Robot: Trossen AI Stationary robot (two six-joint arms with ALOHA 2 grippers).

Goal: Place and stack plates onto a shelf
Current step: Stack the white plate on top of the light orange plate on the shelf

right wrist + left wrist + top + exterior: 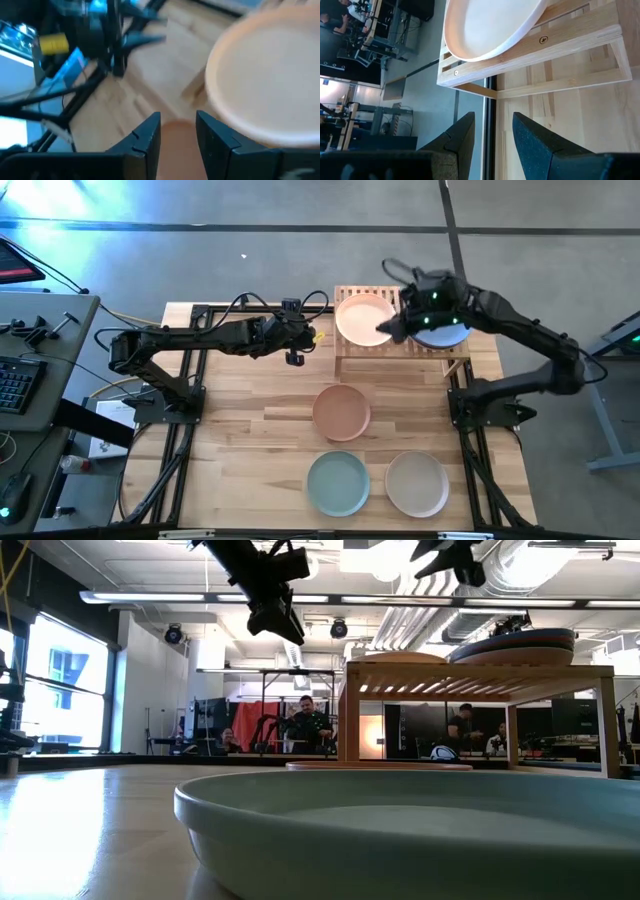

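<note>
The shelf (400, 345) stands at the table's far edge. On its left half lies a pale pink plate (363, 318); on its right half is a stack topped by a light blue plate (442, 337). Three plates lie flat on the table: salmon (342, 412), mint (338, 483) and beige (417, 483). My right gripper (388, 330) hovers over the shelf between the pink plate and the stack, open and holding nothing (177, 131). My left gripper (310, 340) hangs in the air left of the shelf, open and holding nothing (492, 135).
The mint plate (400, 830) fills the foreground of the low view, with the shelf (480, 670) behind it. Bare wood lies on the table's left half (240, 450). People sit in the room beyond the table.
</note>
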